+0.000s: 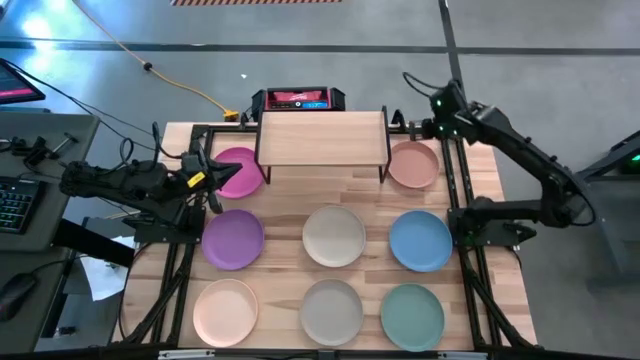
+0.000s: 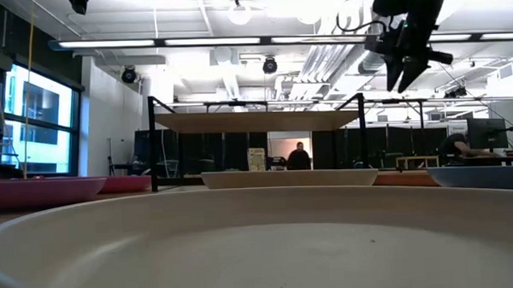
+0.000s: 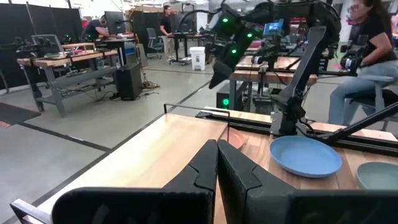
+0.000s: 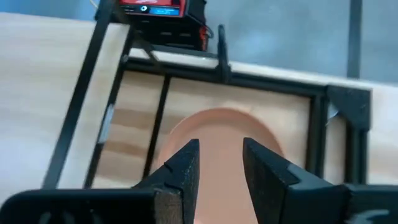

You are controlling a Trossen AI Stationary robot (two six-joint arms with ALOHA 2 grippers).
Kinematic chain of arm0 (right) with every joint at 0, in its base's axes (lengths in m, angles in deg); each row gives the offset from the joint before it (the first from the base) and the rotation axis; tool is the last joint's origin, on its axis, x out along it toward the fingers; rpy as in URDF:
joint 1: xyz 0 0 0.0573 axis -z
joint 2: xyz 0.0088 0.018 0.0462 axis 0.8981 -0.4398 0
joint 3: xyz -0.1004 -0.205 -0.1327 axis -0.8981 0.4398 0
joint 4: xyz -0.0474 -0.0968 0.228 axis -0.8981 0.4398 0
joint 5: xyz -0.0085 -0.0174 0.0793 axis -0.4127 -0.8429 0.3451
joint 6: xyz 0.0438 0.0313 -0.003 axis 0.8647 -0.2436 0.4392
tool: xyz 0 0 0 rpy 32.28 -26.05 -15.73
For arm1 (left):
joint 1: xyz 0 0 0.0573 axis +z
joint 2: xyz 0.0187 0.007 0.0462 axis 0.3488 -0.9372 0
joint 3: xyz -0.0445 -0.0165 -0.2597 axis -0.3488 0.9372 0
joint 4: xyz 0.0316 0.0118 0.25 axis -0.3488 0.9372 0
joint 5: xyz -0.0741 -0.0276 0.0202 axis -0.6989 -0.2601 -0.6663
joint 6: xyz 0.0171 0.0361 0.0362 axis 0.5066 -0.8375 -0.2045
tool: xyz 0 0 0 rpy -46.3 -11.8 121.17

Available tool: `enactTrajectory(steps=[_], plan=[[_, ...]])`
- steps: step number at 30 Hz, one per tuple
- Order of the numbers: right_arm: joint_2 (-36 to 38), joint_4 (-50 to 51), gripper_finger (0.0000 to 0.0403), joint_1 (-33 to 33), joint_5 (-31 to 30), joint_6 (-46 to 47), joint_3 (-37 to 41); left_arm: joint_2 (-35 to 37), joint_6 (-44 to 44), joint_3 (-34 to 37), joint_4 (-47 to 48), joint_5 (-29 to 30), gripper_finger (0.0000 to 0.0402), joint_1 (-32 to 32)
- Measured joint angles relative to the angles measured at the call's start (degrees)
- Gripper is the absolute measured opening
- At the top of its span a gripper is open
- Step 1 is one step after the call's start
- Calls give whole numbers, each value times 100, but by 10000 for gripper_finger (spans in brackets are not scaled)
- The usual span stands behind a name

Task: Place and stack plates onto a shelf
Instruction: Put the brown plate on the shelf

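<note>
In the high view the small light-wood shelf stands on thin black legs at the table's far edge. Eight plates lie flat on the table around it: pink, purple, pale peach, cream, beige, blue, teal and salmon. My left gripper is shut and empty, raised beside the pink plate's left rim well above shelf height. My right gripper is open, pointing down well above the salmon plate.
A black and red device with a blue screen sits behind the shelf. Black frame rails run along the table's left and right sides. The shelf top carries nothing. People sit and stand at benches in the room beyond.
</note>
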Motion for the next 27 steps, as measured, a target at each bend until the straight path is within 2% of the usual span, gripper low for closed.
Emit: enactTrajectory(steps=[3, 7, 11, 15, 21, 27], plan=[[-362, -54, 104, 291, -18, -501, -94, -2, -12, 0, 2, -1, 3, 0], [-879, -172, 103, 681, 339, -1221, -106, -2, 82, 0, 2, -2, 3, 0], [-1440, -131, 103, 1131, 762, -1436, -98, -1, 103, 0, 0, -1, 3, -2], [-1744, -35, 103, 1175, 832, -1742, -137, 0, 103, 0, 4, 25, 3, -1], [-2103, 105, 103, 1136, 662, -1691, -137, -2, 103, 0, 22, 60, 3, -2], [-2319, 79, 103, 1130, 625, -1077, -137, -2, 103, 0, 22, 66, 3, 0]])
